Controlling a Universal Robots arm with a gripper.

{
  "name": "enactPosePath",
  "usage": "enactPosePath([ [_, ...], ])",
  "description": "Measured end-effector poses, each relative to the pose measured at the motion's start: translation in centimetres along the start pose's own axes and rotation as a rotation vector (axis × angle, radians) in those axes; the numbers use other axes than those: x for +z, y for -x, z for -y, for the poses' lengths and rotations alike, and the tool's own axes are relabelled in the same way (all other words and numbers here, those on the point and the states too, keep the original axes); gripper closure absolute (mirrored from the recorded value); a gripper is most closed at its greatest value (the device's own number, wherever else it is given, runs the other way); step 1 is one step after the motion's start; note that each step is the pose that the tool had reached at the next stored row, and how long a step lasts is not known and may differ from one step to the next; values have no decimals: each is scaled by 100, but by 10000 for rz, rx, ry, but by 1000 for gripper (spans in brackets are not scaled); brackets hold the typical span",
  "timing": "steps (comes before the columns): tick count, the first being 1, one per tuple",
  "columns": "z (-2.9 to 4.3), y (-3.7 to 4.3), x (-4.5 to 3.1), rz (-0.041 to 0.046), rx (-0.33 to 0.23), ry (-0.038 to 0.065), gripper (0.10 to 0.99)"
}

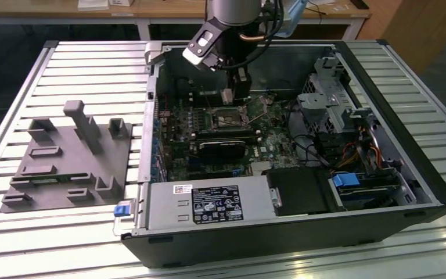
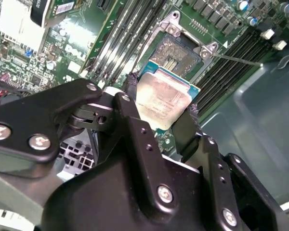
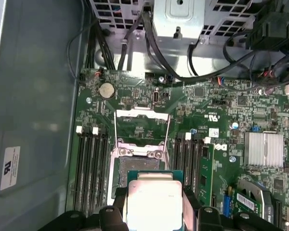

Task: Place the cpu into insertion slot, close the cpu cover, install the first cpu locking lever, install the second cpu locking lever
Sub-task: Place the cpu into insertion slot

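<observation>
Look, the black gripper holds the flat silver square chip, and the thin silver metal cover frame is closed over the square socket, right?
Not quite. The black gripper does hold the flat silver square chip, but the thin silver metal cover frame is swung open, not closed: the first wrist view shows the square socket uncovered.

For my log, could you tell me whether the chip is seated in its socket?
Not seated: the end effector grips the chip, clear of the bare socket.

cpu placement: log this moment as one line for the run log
gripper: shut on cpu | cpu: held over insertion slot, not seated | insertion slot: empty | cpu cover: open
</observation>
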State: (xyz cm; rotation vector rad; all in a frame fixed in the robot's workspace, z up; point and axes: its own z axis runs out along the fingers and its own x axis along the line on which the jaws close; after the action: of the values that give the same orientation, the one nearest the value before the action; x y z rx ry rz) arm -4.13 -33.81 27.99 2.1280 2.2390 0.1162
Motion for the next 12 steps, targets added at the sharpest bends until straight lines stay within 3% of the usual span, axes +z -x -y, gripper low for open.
enactPosePath([
  [6,25,-1,38,0,0,0,549],
  [12,42,-15,143,2,0,0,549],
])
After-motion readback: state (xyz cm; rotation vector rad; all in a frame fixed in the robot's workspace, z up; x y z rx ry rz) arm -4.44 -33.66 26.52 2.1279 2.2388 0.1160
